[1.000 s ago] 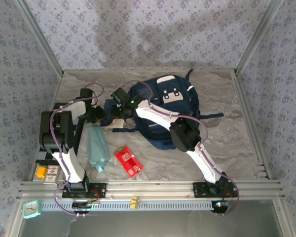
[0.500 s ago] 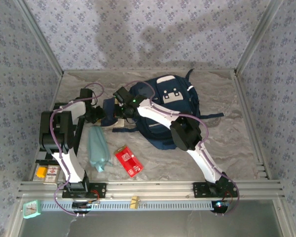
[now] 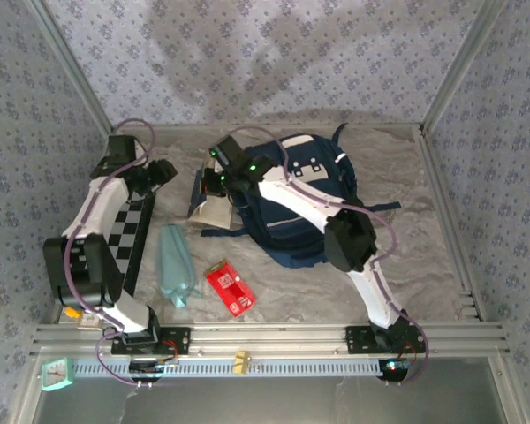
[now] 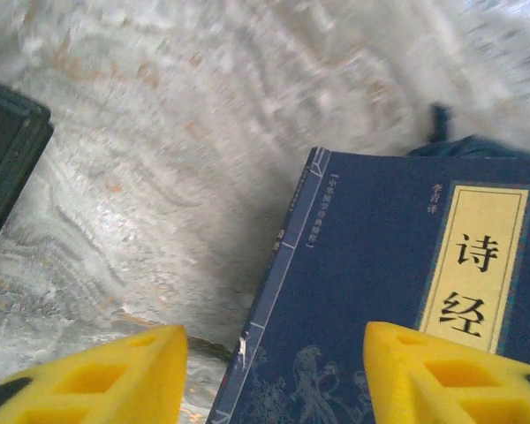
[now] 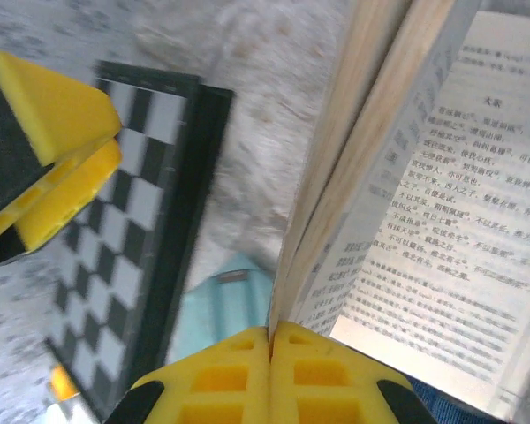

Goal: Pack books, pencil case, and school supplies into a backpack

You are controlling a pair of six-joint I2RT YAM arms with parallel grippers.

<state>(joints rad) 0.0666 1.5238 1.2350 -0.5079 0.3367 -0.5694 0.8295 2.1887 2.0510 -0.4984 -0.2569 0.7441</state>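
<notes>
The navy backpack lies flat mid-table. At its left edge a navy book with a yellow label is tipped up. My right gripper is shut on its edge, and the book hangs open showing printed pages. My left gripper hovers just left of the book, open; its yellow fingers frame the cover without touching it. The teal pencil case and the red packet of school supplies lie on the table in front.
A black-and-white checkerboard lies along the left side, under my left arm. Patterned walls and metal rails close in the table. A small orange item sits at the near left corner.
My left arm has risen and opened its jaws, letting go of the book. My right gripper has shut on the book's edge and raised it.
</notes>
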